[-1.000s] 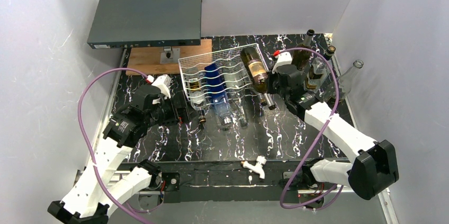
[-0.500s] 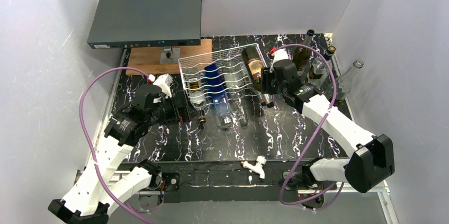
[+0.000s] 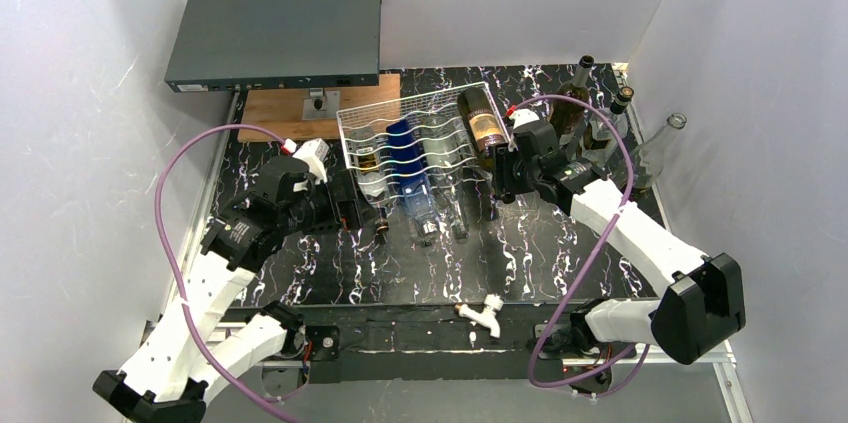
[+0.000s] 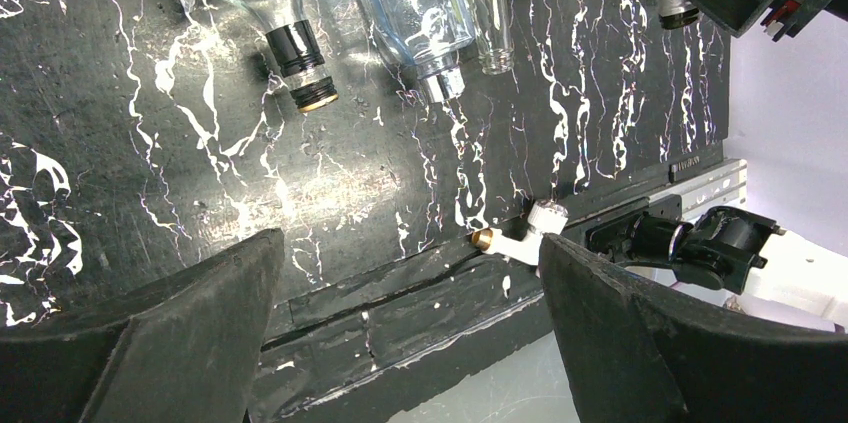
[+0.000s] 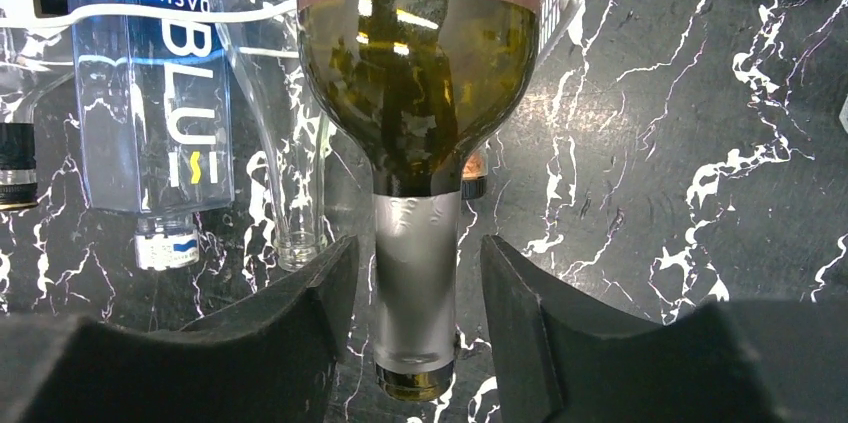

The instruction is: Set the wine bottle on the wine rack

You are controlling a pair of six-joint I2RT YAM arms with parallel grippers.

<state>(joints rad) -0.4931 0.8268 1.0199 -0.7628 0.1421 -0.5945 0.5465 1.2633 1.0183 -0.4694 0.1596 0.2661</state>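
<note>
Wine bottle (image 5: 417, 73) base cut off, right hand (image 5: 417, 273) parted around neck, left hand (image 4: 407, 253) wide, empty

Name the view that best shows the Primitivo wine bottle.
Right wrist: the dark green glass Primitivo bottle fills the frame, label legible. Top external shows it small in the white wire rack. Left wrist shows mostly the marble table.

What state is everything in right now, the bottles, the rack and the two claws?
wine rack, holding several bottles lying down.
wine bottle, lying at its right end, neck sticking out.
right gripper, open, straddling that neck without touching.
left gripper, open wide, empty.
dark bottles, upright at the table's rear right.
</note>
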